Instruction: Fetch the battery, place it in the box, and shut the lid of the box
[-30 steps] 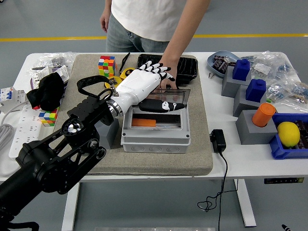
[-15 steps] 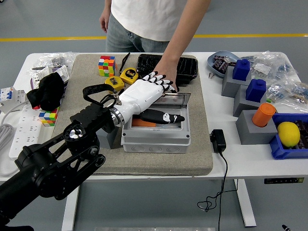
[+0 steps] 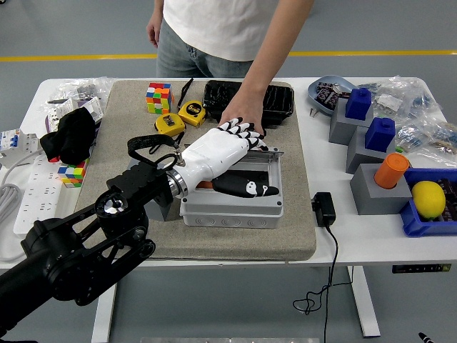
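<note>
Left hand (image 3: 227, 148), white with black fingertips, is at the raised edge of the grey box's open lid, fingers spread and grasping nothing; the thumb reaches over the box opening. A person's hand (image 3: 241, 116) from the far side touches the lid's back edge, just beside the robot fingertips. Inside the box an orange piece, probably the battery (image 3: 206, 184), shows under the wrist, mostly hidden. Two yellow tape measures (image 3: 180, 116) and a black tray (image 3: 246, 98) stand close behind the box. A black adapter (image 3: 323, 209) lies right of it on the white table (image 3: 350, 236). Grey blocks (image 3: 365, 161) stand well apart, to the right. The mat (image 3: 235, 239) in front of the box is free.
</note>
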You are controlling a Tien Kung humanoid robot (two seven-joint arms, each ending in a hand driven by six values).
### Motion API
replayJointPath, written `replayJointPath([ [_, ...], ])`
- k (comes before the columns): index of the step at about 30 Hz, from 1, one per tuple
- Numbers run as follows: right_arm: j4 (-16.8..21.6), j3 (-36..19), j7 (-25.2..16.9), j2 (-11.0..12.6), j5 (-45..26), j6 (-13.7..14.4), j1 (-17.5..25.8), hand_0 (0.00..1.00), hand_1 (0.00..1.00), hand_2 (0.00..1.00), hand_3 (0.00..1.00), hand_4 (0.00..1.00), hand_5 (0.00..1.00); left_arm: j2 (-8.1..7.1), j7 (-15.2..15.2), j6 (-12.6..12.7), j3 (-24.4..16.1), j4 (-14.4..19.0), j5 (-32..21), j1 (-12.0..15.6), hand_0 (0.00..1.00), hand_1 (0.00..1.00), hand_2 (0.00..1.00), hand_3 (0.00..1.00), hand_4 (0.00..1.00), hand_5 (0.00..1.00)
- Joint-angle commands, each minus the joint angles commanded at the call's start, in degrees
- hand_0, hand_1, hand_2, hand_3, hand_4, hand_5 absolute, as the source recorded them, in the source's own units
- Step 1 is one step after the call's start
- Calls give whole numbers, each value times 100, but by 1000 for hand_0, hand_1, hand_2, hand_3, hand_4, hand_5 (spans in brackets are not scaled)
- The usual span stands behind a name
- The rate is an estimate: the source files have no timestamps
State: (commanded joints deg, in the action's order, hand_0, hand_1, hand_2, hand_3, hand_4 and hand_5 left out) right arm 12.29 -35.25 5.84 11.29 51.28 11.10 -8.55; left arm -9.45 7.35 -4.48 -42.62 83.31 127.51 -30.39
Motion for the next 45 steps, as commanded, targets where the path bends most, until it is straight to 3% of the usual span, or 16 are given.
replayJointPath([
  [5, -5, -10, 3, -2, -1, -1, 6, 747, 694, 710, 751, 998, 998, -83, 64, -109, 231, 27, -110, 51, 998, 998, 878, 744, 998, 998],
  [10, -6, -15, 6, -3, -6, -2, 9, 747, 694, 710, 749, 998, 998, -210, 57, -80, 494, 313, -101, 132, 998, 995, 864, 743, 998, 998],
  [16, 3, -27, 8, -6, 8, -10, -4, 747, 694, 710, 750, 998, 998, -133, -195, 249, 89, 598, -315, 242, 998, 974, 857, 754, 998, 998],
  [19, -1, -28, 8, -14, 3, -9, 2, 747, 694, 710, 750, 998, 998, -10, -592, 422, -469, 662, -1011, 431, 998, 974, 857, 754, 998, 998],
  [20, -2, -23, 10, -18, 0, -9, 6, 747, 694, 711, 750, 998, 998, 39, -718, 412, -676, 638, -1272, 503, 904, 926, 861, 797, 998, 868],
  [21, -5, -19, 11, -23, -5, -8, 11, 747, 694, 711, 750, 998, 998, 99, -790, 362, -899, 590, -1496, 590, 904, 926, 861, 797, 998, 868],
  [25, -6, -6, 15, -43, -17, -7, 28, 747, 694, 711, 750, 998, 998, 258, -756, 145, -1790, 384, -2464, 948, 904, 926, 861, 797, 998, 868],
  [26, -4, -4, 15, -46, -18, -7, 28, 747, 695, 710, 750, 998, 998, 272, -747, 116, -2036, 347, -2725, 1041, 892, 942, 920, 904, 998, 923],
  [31, 13, -21, 1, -42, 3, -5, 12, 747, 695, 710, 750, 998, 998, 337, -738, 28, -3003, 223, -3916, 1487, 892, 942, 920, 904, 998, 923],
  [33, -1, 3, -27, -33, -25, -3, 18, 747, 694, 710, 750, 998, 998, 376, -781, 61, -3350, 195, -4401, 1650, 912, 965, 936, 921, 998, 979],
  [43, -192, -3, -330, -42, -205, 150, 96, 773, 711, 721, 757, 998, 998, 432, -986, 486, -4296, 187, -6797, 2414, 917, 964, 938, 910, 998, 998],
  [44, -196, -93, -369, -42, -108, 191, 117, 840, 802, 792, 803, 998, 998, 440, -1008, 523, -4317, 198, -7021, 2481, 900, 954, 921, 888, 998, 998],
  [45, -197, -181, -399, -44, -1, 225, 139, 840, 802, 792, 803, 998, 998, 447, -1021, 549, -4318, 199, -7253, 2526, 900, 954, 921, 888, 998, 998],
])
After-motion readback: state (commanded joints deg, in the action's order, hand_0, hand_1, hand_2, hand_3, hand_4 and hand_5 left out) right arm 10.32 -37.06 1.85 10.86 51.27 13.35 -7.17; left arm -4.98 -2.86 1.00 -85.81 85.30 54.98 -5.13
